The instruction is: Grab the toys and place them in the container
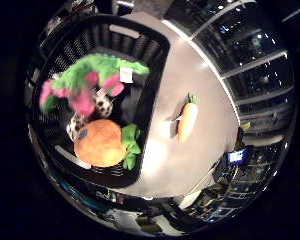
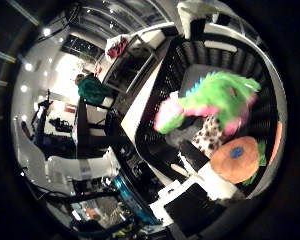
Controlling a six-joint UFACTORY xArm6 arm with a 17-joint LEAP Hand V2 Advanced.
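Container: black slatted plastic basket (image 1: pixel 149 47) on a pale grey tabletop (image 1: pixel 200 90).
Inside the basket: fuzzy green-and-pink plush toy (image 1: pixel 92 75) uppermost — blurred; round orange plush pumpkin with green leaves (image 1: pixel 100 142); white plush with dark spots (image 1: pixel 102 106) between them.
Outside: orange plush carrot with green top (image 1: pixel 187 120), lying on the tabletop beside the basket, apart from its wall.
Hand (image 2: pixel 200 192): white and black parts at the view's edge over the basket — finger state cannot be told.

Dim overall — glare streak on the table (image 1: pixel 200 75), carrot (image 1: pixel 187 121) casts a soft shadow. Green plush (image 2: pixel 217 97) motion-blurred; heavy fisheye warp at edges.
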